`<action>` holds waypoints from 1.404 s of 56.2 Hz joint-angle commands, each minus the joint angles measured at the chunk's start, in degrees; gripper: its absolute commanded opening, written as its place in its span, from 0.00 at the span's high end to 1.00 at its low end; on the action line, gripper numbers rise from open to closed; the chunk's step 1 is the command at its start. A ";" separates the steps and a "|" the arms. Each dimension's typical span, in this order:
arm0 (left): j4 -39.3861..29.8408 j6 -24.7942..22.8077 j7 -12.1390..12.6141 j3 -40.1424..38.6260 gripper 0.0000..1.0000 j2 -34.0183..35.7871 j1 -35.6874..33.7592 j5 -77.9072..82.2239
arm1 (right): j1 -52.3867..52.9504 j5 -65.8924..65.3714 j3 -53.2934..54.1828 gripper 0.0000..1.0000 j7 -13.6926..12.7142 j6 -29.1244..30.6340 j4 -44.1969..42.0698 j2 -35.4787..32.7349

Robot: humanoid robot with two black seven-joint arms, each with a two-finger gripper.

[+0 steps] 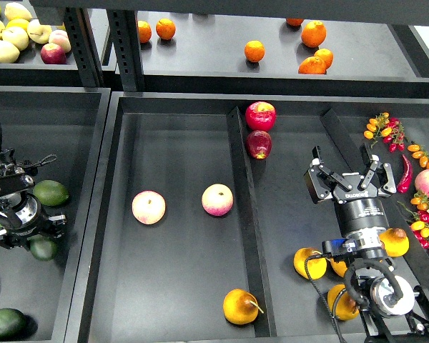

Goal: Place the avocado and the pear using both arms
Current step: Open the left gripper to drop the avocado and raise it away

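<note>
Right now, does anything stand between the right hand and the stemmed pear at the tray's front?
Yes. The black divider runs between them: the pear lies just left of it, and the open right hand is over the right compartment.

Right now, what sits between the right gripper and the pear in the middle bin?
Head view: the black divider rail between right gripper and pear; also yellow fruits on the bin floor.

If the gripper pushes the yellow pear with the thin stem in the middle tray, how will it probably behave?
The pear looks roundish and lies free on the flat tray floor, so it would probably roll. Its skin seems smooth, perhaps slippery for fingers. The thin stem looks fragile.
</note>
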 commanded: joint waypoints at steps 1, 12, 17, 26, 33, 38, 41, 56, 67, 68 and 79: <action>0.04 0.00 0.00 -0.17 0.17 -0.01 -0.08 0.03 | 0.00 0.00 0.01 0.00 -0.01 -0.09 -0.09 0.00; 0.12 0.00 0.00 -3.85 0.02 0.51 -0.61 -0.06 | 0.00 0.00 0.01 0.00 -0.01 -0.09 -0.09 0.00; 0.21 0.00 0.00 -8.86 0.01 1.39 -1.05 -0.32 | 0.00 0.00 -0.08 0.00 -0.01 -0.09 -0.18 0.00; 1.00 0.00 0.00 -26.08 0.01 6.84 -2.19 -1.55 | 0.00 -0.09 -0.78 0.00 -0.09 -0.35 -0.27 0.00; 1.44 0.00 0.00 -37.86 0.01 7.98 -1.32 -6.47 | 0.00 0.00 -2.01 0.00 -0.18 -0.61 -0.27 0.00; 1.44 0.00 0.00 -41.73 0.01 9.74 -0.53 -10.86 | -0.18 0.00 -3.59 0.00 -0.18 -0.88 -0.27 0.00; 0.57 0.00 0.00 -44.27 0.01 11.49 0.78 -17.07 | -0.26 -0.09 -5.51 0.00 -0.27 -1.05 -0.36 0.00; -3.82 0.00 0.00 -64.83 0.01 12.73 16.15 -31.87 | -0.27 -0.09 -12.46 0.00 -2.11 -3.60 -0.62 0.00; -15.34 0.00 0.00 -90.85 0.01 10.98 34.53 -32.23 | 1.75 0.53 -20.20 0.00 -4.92 -4.13 -0.18 -9.91; -15.87 0.00 0.00 -92.18 0.01 10.71 35.33 -32.32 | 2.11 0.53 -20.64 0.00 -5.10 -4.13 -0.09 -10.63; -23.78 0.00 0.00 -108.88 0.01 4.38 48.34 -33.46 | 12.38 0.70 -30.13 0.00 -14.32 -3.95 0.08 -24.69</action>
